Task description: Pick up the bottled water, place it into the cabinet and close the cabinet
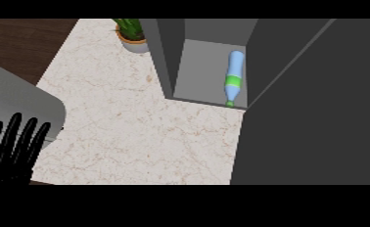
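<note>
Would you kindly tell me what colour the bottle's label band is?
Green, on the light blue bottled water, seen in the head view.

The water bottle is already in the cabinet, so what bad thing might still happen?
1. The bottled water lies on its side, its green cap at the cabinet's front edge; it might roll out or get caught when the door swings shut.
2. The right hand is out of view, so I can't tell how it is placed for closing the door. The left hand rests far left.

Bottle (234,77) lies inside cabinet (209,59), plant (131,34) left.
</note>
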`<state>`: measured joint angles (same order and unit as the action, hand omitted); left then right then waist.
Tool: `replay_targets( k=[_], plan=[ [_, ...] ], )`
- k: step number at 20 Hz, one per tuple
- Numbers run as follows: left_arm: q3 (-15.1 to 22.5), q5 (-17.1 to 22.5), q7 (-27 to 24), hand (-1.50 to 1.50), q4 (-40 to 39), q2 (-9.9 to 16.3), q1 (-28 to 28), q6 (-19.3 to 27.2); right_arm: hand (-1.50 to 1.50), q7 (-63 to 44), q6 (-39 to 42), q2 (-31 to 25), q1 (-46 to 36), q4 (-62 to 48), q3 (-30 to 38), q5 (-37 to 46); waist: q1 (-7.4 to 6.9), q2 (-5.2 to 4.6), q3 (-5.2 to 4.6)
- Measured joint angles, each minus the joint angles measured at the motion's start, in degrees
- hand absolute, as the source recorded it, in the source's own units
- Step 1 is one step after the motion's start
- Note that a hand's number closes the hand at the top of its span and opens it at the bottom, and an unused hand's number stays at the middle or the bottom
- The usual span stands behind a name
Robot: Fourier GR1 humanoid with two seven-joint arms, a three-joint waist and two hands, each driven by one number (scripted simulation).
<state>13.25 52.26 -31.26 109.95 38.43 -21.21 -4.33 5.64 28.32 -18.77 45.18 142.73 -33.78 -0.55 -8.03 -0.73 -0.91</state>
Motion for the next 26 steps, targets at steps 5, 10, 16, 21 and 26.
replay_targets(
  k=[5,10,16,21,26],
  plan=[
    [-0.86,0.88,0.53,-1.50,0.27,1.63,-0.03,-2.50,1.50,-2.24,-0.47,-0.36,-4.37,-0.18,-0.12,-0.28,-1.97,-0.55,-0.11],
    [-1.68,1.44,1.12,-1.50,0.26,3.07,0.23,-4.20,1.50,-3.77,-0.13,-1.33,-8.47,-0.30,0.35,-0.62,-4.02,-0.89,-0.28],
    [-2.46,2.13,1.70,-1.50,-0.02,4.24,0.77,-5.68,1.50,-5.55,1.76,-4.00,-15.77,-0.43,1.78,-0.78,-6.43,-0.88,-0.63],
    [-3.02,2.70,2.08,-1.50,-0.49,4.79,1.03,-6.36,1.50,-8.16,2.40,-4.46,-20.91,-0.71,1.31,-0.92,-6.69,-0.94,-0.69],
    [-3.58,3.11,2.40,-1.50,-1.28,5.37,1.18,-7.10,1.50,-10.95,3.70,-5.15,-25.69,-0.83,0.88,-1.08,-6.64,-1.03,-0.82]
  ],
)
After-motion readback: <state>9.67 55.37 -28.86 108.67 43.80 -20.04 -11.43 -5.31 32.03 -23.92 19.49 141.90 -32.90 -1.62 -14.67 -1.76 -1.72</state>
